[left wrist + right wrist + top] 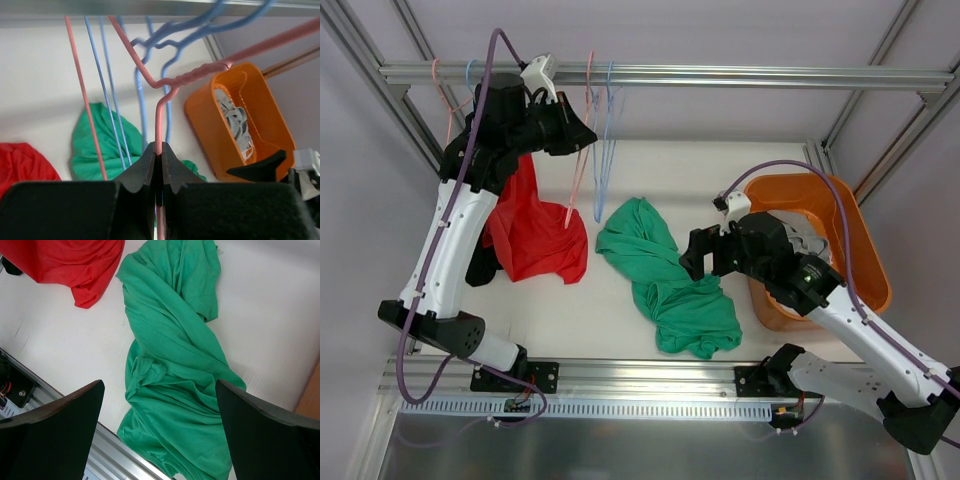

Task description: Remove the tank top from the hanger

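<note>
Tank top (535,240), red I think, lies right under the left pincer (157,150), which pinches the pink hanger (190,77); the right pincer (692,262) gapes farther off.

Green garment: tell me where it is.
Top view: the green garment lies crumpled on the table, between the red garment on the left and the orange bin on the right.

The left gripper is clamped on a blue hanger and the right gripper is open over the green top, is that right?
Not quite: the left gripper is clamped on a pink hanger, not a blue one, as the left wrist view shows. The right gripper is open over the green top.
</note>
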`<move>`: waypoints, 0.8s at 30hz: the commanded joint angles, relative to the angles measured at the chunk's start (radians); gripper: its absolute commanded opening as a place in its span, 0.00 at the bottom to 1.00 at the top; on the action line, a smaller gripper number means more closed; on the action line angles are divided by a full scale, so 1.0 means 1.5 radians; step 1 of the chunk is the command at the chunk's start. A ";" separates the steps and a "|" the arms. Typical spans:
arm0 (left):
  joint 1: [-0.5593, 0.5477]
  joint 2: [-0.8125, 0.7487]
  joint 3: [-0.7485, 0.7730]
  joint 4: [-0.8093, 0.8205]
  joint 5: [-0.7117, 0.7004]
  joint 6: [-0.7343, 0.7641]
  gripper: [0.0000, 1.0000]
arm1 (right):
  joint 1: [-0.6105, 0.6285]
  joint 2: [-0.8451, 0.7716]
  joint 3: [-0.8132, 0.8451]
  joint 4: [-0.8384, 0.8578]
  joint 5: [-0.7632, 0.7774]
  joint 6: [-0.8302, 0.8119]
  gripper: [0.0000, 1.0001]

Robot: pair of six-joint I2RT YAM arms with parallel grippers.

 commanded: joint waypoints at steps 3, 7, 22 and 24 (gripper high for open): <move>0.006 -0.062 0.007 0.066 0.061 0.019 0.00 | -0.003 0.007 0.019 0.017 -0.011 -0.010 0.99; 0.008 -0.074 -0.017 0.065 0.002 0.004 0.00 | -0.003 0.005 0.018 0.018 -0.015 -0.008 1.00; 0.041 0.002 -0.060 0.084 0.002 -0.038 0.00 | -0.003 -0.017 0.008 0.019 -0.025 -0.005 0.99; 0.042 0.005 -0.070 0.086 0.008 -0.038 0.00 | -0.003 -0.015 0.003 0.022 -0.029 -0.004 0.99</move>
